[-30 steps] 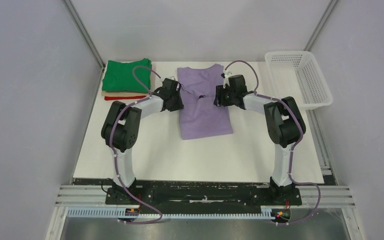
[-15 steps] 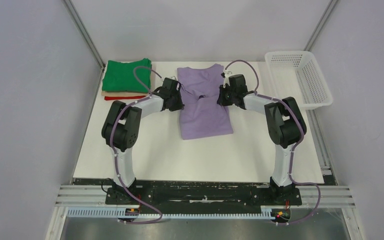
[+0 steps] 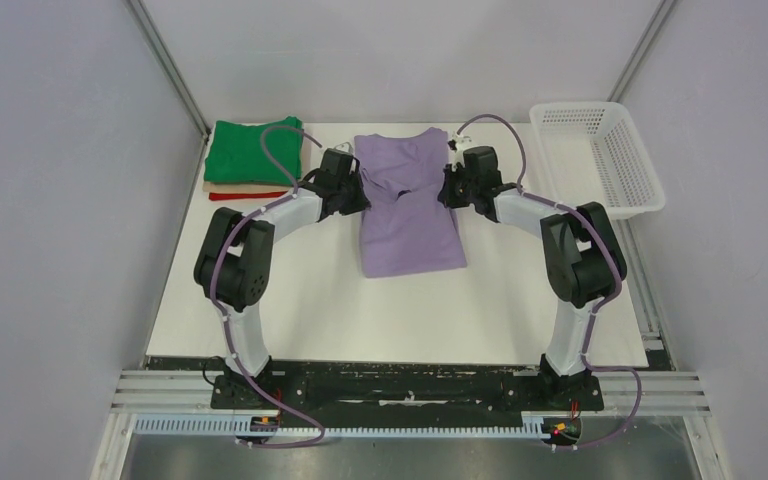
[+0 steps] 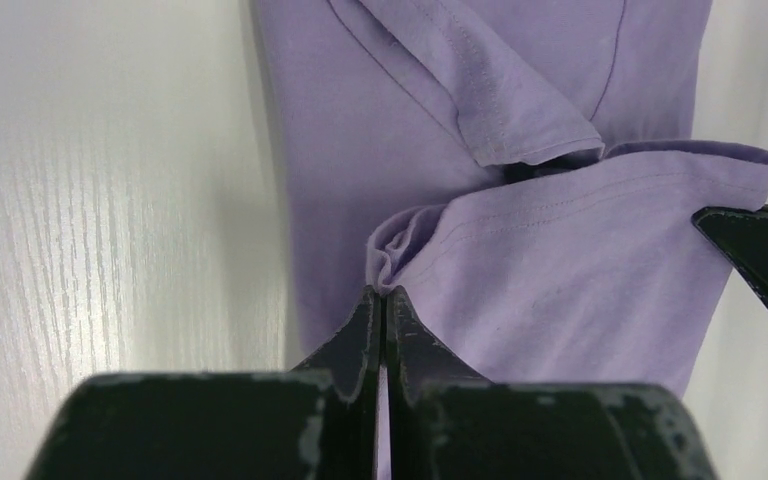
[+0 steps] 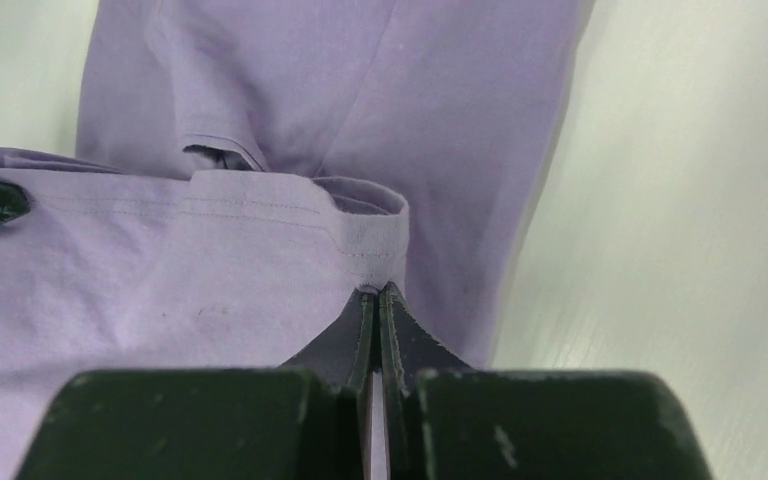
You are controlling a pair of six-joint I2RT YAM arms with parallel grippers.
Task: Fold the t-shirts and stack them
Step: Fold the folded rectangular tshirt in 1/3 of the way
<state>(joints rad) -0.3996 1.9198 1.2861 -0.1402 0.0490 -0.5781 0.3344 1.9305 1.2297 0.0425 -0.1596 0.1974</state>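
- Overhead view of a white bench (image 3: 400, 310), with two robot arms (image 3: 235, 260) reaching in from the near edge.
- Lavender t-shirt (image 3: 408, 230) spread in the middle of the bench's far half, directly between the two hands.
- Left hand (image 3: 356, 190) at the shirt's left edge, fingers (image 4: 358, 340) pressed tight together and clamped on a small pinch of lavender cloth.
- Right hand (image 3: 448, 190) opposite, at the shirt's right edge, likewise closed hard on a pinch of the same shirt.
- Up close from both wrists: a puckered fold bunched at the fingertips, and a stitched hem running across from one hand to the other, raised over the flat cloth beneath.
- Stack of folded shirts at the bench's far left corner, beside the left arm: green t-shirt (image 3: 255, 150) on top, tan t-shirt (image 3: 218, 186) under it, red t-shirt (image 3: 245, 195) at the bottom.
- White mesh basket (image 3: 600, 150) at the far right of the bench, apart from the lavender shirt.
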